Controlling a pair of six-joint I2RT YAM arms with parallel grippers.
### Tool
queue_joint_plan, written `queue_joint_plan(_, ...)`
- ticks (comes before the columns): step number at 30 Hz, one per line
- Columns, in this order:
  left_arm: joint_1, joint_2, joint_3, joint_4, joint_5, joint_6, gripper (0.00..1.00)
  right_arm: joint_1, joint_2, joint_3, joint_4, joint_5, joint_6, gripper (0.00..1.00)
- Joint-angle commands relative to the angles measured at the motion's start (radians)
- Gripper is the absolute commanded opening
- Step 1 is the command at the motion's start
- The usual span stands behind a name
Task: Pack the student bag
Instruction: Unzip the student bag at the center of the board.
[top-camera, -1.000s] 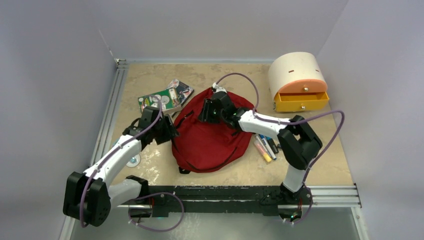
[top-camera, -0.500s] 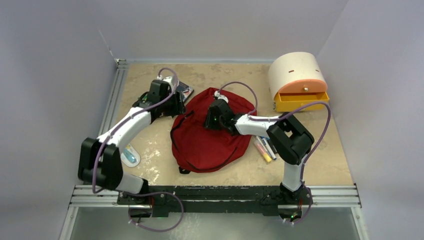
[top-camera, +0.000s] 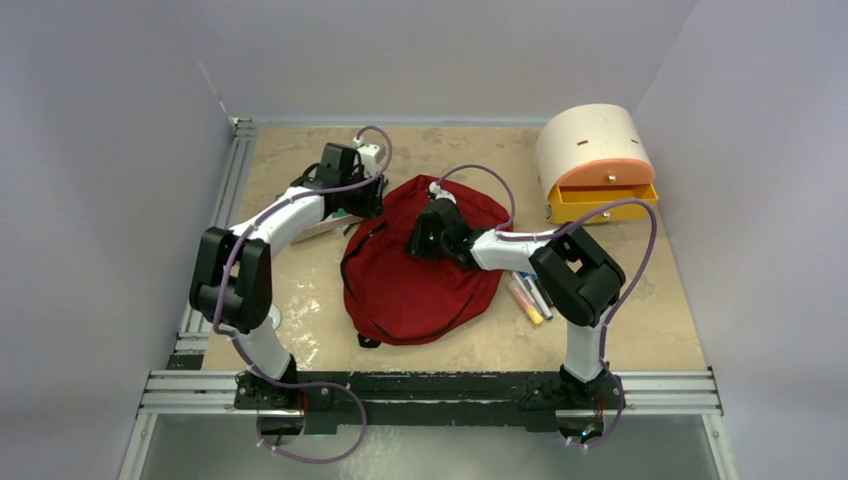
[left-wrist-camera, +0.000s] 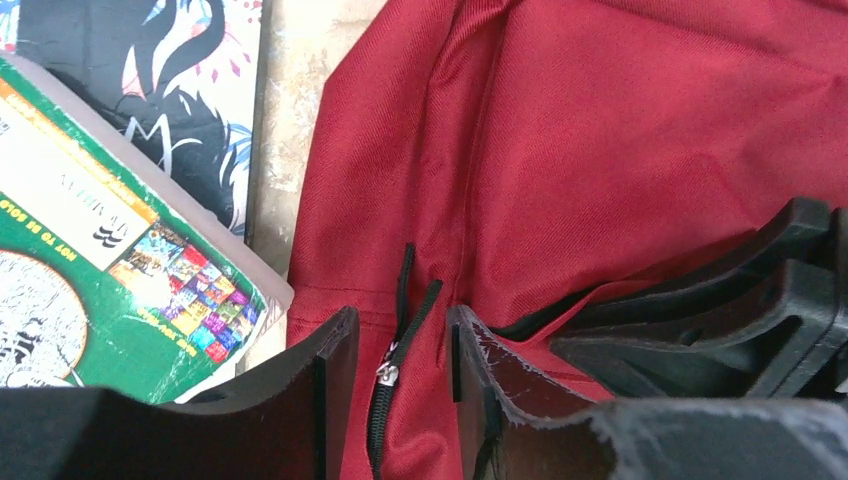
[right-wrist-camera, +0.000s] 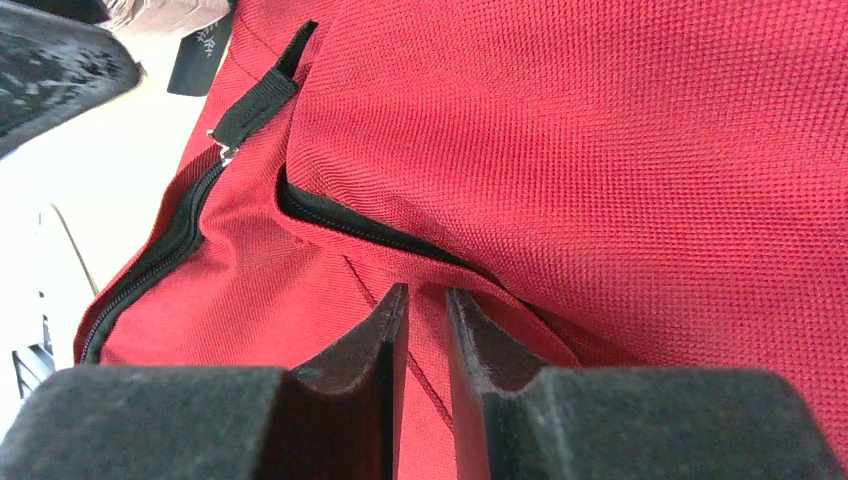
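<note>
The right fingers rest against the student bag (top-camera: 420, 285); the left ones hover above it.

The white-and-black left arm (top-camera: 290, 212) stretches far forward, its black two-finger left gripper (left-wrist-camera: 400, 335) angled down, jaws partly apart; the matching right arm (top-camera: 500, 245) folds inward, right gripper (right-wrist-camera: 426, 300) jaws a slit apart.

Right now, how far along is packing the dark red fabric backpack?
Done: nothing packed; the green paperback book and coloured markers lie beside the dark red fabric backpack. In hand: the left gripper, jaws open, hovers above the black zipper pull; the right gripper sits nearly shut at a fabric fold. Left: unzip, load everything, zip up.
</note>
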Motion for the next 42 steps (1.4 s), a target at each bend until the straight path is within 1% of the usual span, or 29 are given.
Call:
queue_joint_plan(1, -0.008, 0.023, 0.028, 0.031, 0.039, 0.09, 0.36, -0.003, 0.027, -0.009, -0.017, -0.013, -0.002, 0.22)
queue_joint_plan(5, -0.01, 0.045, 0.024, 0.041, 0.095, 0.096, 0.36, -0.003, 0.021, 0.0, -0.028, -0.01, -0.009, 0.22)
queue_joint_plan(11, -0.016, 0.102, 0.038, 0.023, 0.044, 0.102, 0.34, -0.004, 0.002, -0.004, -0.039, -0.002, -0.015, 0.21)
queue_joint_plan(16, -0.017, 0.139, 0.049, 0.01, 0.042, 0.106, 0.33, -0.004, -0.012, -0.005, -0.047, -0.004, -0.021, 0.21)
queue_joint_plan(21, -0.028, 0.144, 0.047, 0.006, 0.049, 0.111, 0.32, -0.005, -0.015, 0.001, -0.055, -0.011, -0.029, 0.21)
queue_joint_plan(23, -0.036, 0.147, 0.048, 0.004, 0.033, 0.112, 0.25, -0.004, -0.015, 0.004, -0.059, -0.011, -0.03, 0.2)
queue_joint_plan(26, -0.041, 0.14, 0.052, -0.002, -0.019, 0.099, 0.09, -0.004, -0.018, 0.004, -0.062, -0.009, -0.03, 0.2)
queue_joint_plan(30, -0.041, 0.09, 0.038, 0.004, -0.073, 0.083, 0.03, -0.005, -0.021, 0.0, -0.062, -0.009, -0.03, 0.2)
queue_joint_plan(32, -0.041, 0.056, 0.023, 0.017, -0.103, 0.071, 0.0, -0.005, -0.021, -0.003, -0.064, -0.005, -0.029, 0.2)
queue_joint_plan(39, -0.041, -0.064, -0.041, 0.053, -0.152, 0.027, 0.0, -0.004, -0.017, -0.011, -0.065, 0.003, -0.023, 0.19)
queue_joint_plan(42, -0.041, -0.09, -0.044, 0.04, -0.162, -0.002, 0.0, -0.004, -0.016, -0.011, -0.064, 0.005, -0.019, 0.19)
